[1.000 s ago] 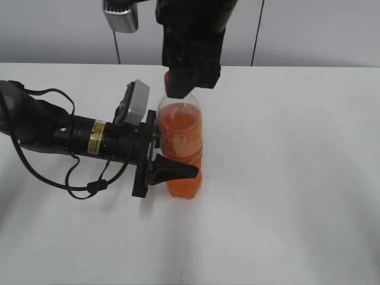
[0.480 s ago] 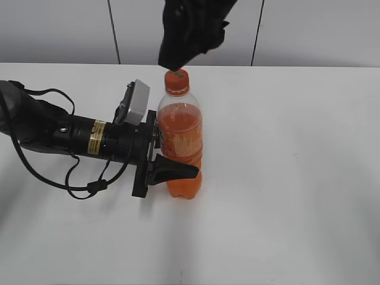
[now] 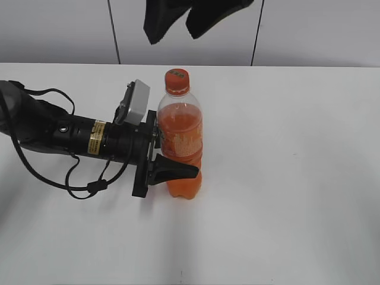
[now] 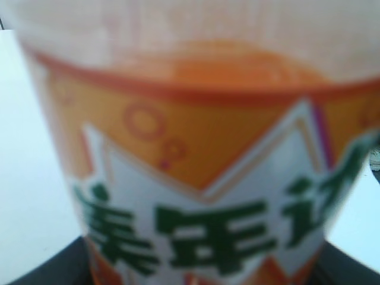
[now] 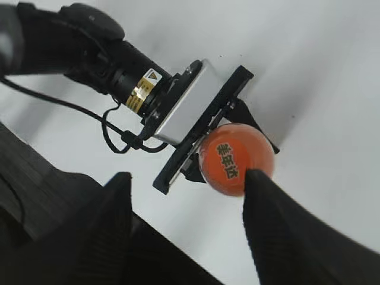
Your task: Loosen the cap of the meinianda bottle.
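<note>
Two grippers: left gripper (image 3: 172, 169) clamps the green-lettered meinianda bottle (image 3: 181, 142); right gripper (image 3: 176, 21) gapes empty above.

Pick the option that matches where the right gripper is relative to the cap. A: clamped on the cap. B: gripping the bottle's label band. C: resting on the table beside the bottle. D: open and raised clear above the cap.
D: in the exterior view the right gripper hangs open with a gap of bare wall between it and the cap, while the left gripper holds the meinianda bottle by its body.
</note>
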`<state>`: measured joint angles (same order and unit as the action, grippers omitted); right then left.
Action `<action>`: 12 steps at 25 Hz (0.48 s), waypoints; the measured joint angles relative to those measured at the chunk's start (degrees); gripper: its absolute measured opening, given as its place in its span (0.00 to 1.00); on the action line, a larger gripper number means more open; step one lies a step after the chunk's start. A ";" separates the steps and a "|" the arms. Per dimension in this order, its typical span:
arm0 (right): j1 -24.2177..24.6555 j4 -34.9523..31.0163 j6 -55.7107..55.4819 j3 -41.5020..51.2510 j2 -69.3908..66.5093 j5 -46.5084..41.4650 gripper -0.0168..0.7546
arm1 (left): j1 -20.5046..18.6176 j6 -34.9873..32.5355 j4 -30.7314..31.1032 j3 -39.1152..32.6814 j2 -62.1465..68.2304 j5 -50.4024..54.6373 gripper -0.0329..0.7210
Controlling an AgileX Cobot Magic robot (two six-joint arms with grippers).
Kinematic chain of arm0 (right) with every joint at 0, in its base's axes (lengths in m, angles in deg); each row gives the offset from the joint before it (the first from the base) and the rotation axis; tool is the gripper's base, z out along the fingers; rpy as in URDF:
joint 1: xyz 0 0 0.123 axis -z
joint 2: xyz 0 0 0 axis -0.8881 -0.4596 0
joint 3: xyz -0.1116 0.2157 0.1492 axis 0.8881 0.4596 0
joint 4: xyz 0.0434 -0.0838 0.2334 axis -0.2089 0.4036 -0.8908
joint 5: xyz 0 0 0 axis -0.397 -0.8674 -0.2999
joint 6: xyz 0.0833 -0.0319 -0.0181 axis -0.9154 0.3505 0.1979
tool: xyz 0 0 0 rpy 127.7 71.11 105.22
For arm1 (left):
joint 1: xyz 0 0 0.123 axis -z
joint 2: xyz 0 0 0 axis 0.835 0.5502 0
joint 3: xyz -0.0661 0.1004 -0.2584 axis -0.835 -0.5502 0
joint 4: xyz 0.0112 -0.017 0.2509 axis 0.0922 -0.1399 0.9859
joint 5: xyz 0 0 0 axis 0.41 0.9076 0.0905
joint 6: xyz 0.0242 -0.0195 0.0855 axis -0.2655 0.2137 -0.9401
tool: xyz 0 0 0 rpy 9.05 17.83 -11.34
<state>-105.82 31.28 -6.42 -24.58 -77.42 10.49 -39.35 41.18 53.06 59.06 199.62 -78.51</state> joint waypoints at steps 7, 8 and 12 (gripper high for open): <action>-0.06 3.64 -19.31 0.06 -2.23 0.00 0.60 | 0.00 0.11 -0.15 0.00 0.00 0.05 0.58; -0.06 3.64 -20.76 0.19 -3.05 0.00 0.60 | 0.00 0.11 -0.15 0.00 0.00 -0.08 0.58; -0.06 4.48 -24.19 0.36 -5.13 0.06 0.60 | 0.00 0.11 -0.15 0.00 0.00 -0.10 0.58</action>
<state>-105.88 35.76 -30.62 -24.21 -82.55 10.55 -39.35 41.29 52.90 59.06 199.62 -78.61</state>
